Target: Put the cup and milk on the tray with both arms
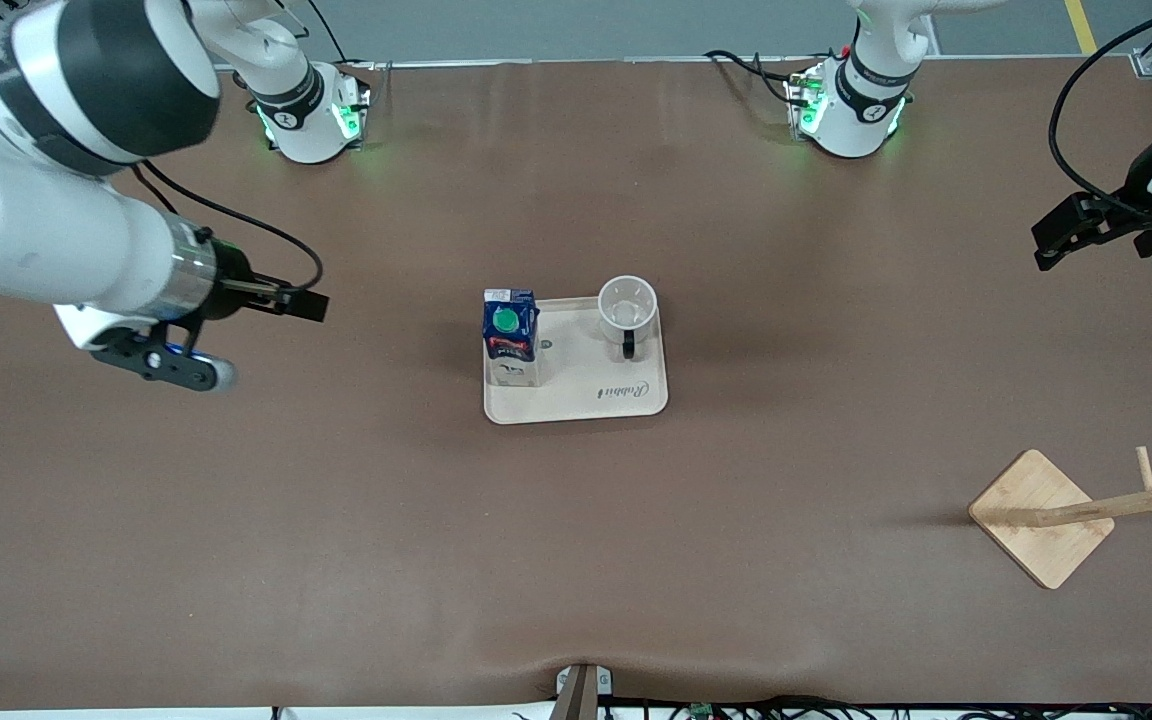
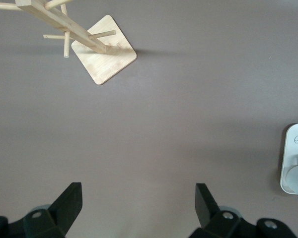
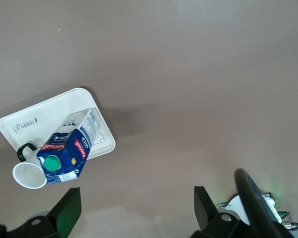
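The cream tray (image 1: 576, 385) lies at the middle of the table. The dark-blue milk carton (image 1: 510, 335) with its green cap stands upright on the tray's end toward the right arm. The white cup (image 1: 628, 308) stands upright on the tray's end toward the left arm, its black handle facing the front camera. My right gripper (image 1: 301, 303) is open and empty over bare table toward the right arm's end. Its wrist view shows its gripper (image 3: 137, 206), the tray (image 3: 44, 116), milk (image 3: 67, 148) and cup (image 3: 29, 174). My left gripper (image 1: 1054, 240) is open and empty, shown (image 2: 139, 203) over bare table, with the tray's edge (image 2: 295, 148) in view.
A wooden peg stand with a square base (image 1: 1041, 515) sits toward the left arm's end, nearer to the front camera than the tray; it also shows in the left wrist view (image 2: 104, 52). The brown table surface surrounds the tray.
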